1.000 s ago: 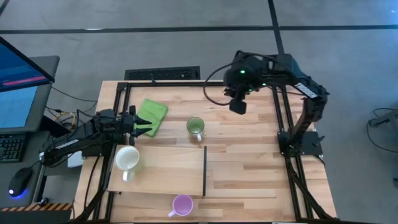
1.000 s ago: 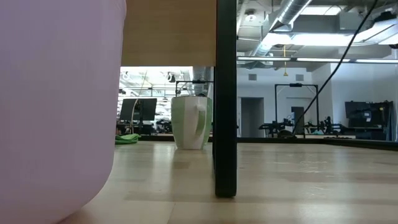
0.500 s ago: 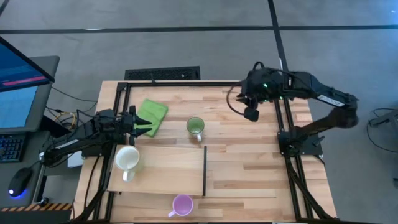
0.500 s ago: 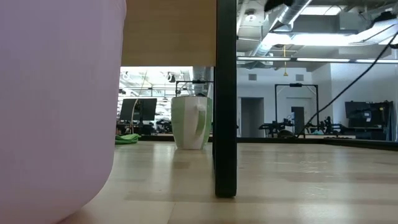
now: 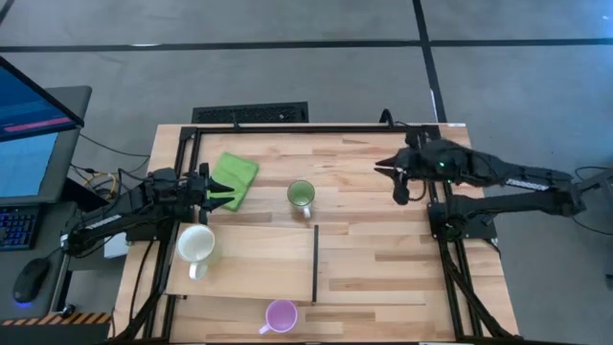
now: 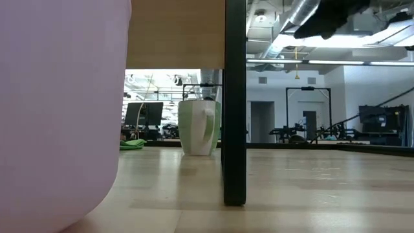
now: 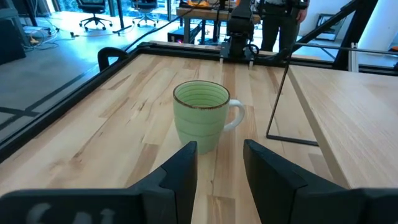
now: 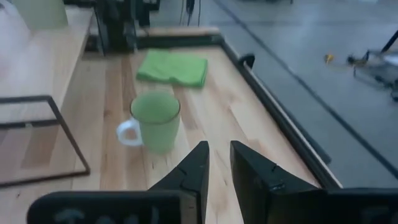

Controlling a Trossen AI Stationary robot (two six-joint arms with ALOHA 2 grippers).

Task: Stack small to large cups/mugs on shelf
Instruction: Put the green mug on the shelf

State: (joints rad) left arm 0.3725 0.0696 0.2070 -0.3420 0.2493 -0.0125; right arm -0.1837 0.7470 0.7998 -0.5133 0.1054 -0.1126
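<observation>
Presently the green mug (image 5: 301, 195) stands upright on the bare butcher-block tabletop (image 5: 383, 240), just beyond the far long edge of the shelf (image 5: 254, 259) and near the shelf's dark end strip (image 5: 315, 264). It lies between the two arms, straight ahead of the left gripper (image 5: 222, 195) and nearer to it than to the right gripper (image 5: 398, 180), which hangs over the far right part of the table well apart from the mug. In the left wrist view the mug (image 7: 201, 116) sits directly in line with the gap between that arm's fingers (image 7: 181, 169), upright, its handle turned out toward the shelf; the fingers stand parted with nothing between them. In the right wrist view the same mug (image 8: 154, 121) also lies ahead of that arm's fingers (image 8: 198, 163), which stand only narrowly apart and hold nothing. The white mug (image 5: 196, 243) rests upright on the shelf's left end, handle toward the near edge, beside the left arm; the light purple mug (image 5: 280, 315) stands on the tabletop just off the shelf's near edge (it fills the left of the low view (image 6: 61, 110)). All three mugs are glazed, round-walled and loop-handled, so a grip across the rim or wall is likely to be slippery. The shelf is pale flat plywood, raised on thin dark legs. A folded green cloth (image 5: 235, 176) lies on the tabletop well below the left gripper.
</observation>
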